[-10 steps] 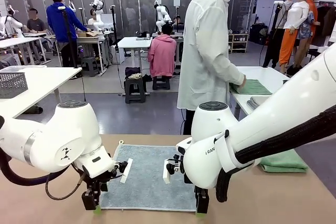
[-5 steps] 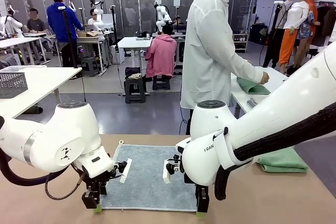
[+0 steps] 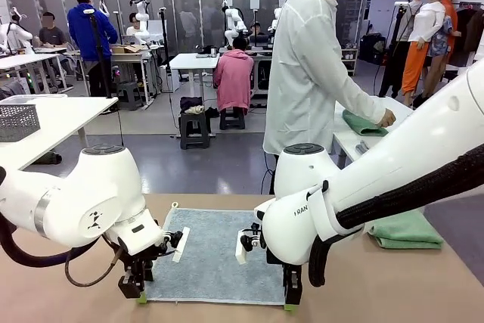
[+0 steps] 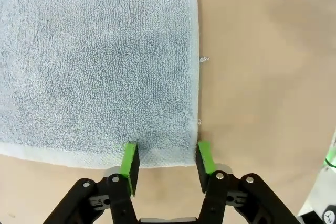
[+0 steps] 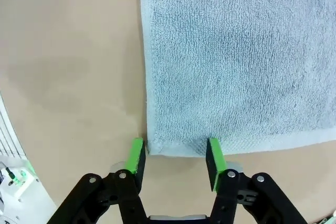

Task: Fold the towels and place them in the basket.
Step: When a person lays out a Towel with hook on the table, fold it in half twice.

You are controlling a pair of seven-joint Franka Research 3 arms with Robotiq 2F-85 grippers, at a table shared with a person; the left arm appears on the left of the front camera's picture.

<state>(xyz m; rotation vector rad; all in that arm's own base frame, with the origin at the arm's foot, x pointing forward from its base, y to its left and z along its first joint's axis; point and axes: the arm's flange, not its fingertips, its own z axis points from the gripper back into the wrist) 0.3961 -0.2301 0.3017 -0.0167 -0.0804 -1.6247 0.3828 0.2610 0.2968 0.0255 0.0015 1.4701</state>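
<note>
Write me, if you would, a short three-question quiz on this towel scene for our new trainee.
1. True or false: the grey-blue towel lies spread flat on the table.
2. Where is the left gripper? A: over the towel's middle. B: at a near corner of the towel, with the corner between its fingers. C: over bare table, far from the towel.
3. Fill in: the folded green towel lies to the robot's ____ of the grey-blue towel.
Key: 1 true; 2 B; 3 right.
</note>
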